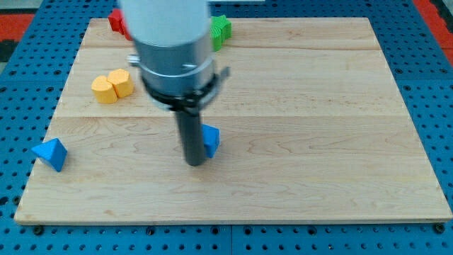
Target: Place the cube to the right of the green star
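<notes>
My tip [195, 162] touches the blue cube [211, 139] at its 8 o'clock; the green star [220, 30] sits by the counter's [318, 142] 12 o'clock edge.

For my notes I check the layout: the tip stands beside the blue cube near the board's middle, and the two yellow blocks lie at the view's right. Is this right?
Not quite. The camera view shows the yellow blocks at the view's left, not its right. The rest holds: my tip stands beside the blue cube near the middle of the board.

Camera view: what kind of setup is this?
Likely a lab tabletop pushing rig: a wooden board on blue perforated base, small coloured blocks like the blue cube and yellow block, my tip beside the cube.
</notes>
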You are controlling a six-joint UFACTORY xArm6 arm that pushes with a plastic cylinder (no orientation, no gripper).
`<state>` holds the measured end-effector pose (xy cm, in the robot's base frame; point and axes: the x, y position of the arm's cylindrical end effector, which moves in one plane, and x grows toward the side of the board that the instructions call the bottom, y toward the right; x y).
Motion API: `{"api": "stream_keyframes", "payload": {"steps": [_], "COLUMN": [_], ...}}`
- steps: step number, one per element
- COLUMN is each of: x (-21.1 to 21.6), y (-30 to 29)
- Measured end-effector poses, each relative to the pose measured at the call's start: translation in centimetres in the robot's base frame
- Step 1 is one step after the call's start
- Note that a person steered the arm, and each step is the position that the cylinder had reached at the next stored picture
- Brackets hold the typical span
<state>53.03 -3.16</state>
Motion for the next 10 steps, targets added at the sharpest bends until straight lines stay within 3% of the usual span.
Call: {"api": "stream_keyframes", "payload": {"steps": [2,3,5,6,7,8,9,10], "x": [-1.2,-1.7,-1.2,-3.9,-3.9,-0.7,-0.4,-4.2], "y": [5.1,2.7,-8.1,-6.2,-2.6,-1.4,1.8,3.1]}}
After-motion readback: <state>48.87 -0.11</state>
